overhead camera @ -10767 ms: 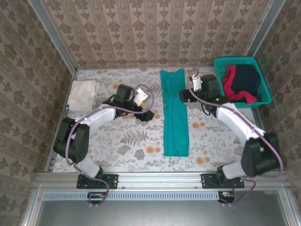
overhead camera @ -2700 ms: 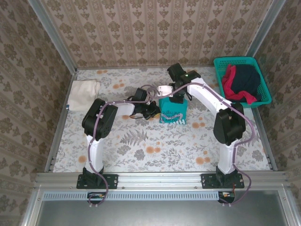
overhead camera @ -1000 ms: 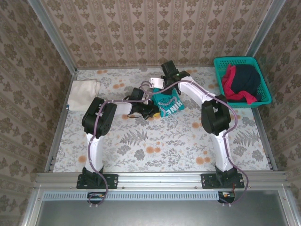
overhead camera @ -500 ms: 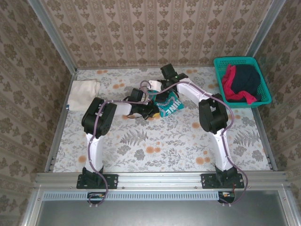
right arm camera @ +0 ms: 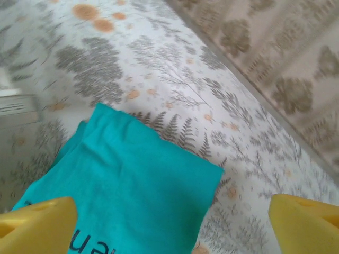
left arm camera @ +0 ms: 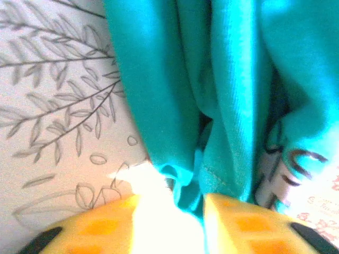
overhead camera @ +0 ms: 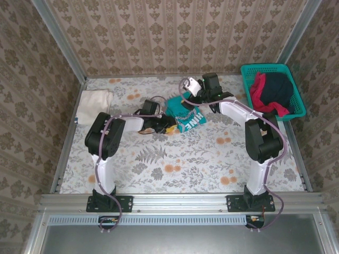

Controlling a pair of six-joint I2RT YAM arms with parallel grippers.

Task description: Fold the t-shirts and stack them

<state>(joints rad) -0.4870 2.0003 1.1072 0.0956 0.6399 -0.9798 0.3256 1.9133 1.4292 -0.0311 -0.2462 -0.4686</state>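
Left jaws narrowly parted, hem of teal t-shirt [left arm camera: 222, 106] bunched between them, right jaws spread wide, empty, same shirt lying beneath them.

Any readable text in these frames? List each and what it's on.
"HNE" or close: white print on the folded teal t-shirt, top view, cut off by the fold.
Letter fragments on the same shirt, both wrist views: unreadable.
No other readable text.

Small rumpled bundle of folded teal t-shirt [overhead camera: 186, 114] mid-worktop [overhead camera: 185, 159], white print facing up, cream-white t-shirt [overhead camera: 94, 104] folded flat at far left, red t-shirt [overhead camera: 258, 87] and dark navy t-shirt [overhead camera: 278, 90] heaped loose in basket [overhead camera: 265, 67] at far right.
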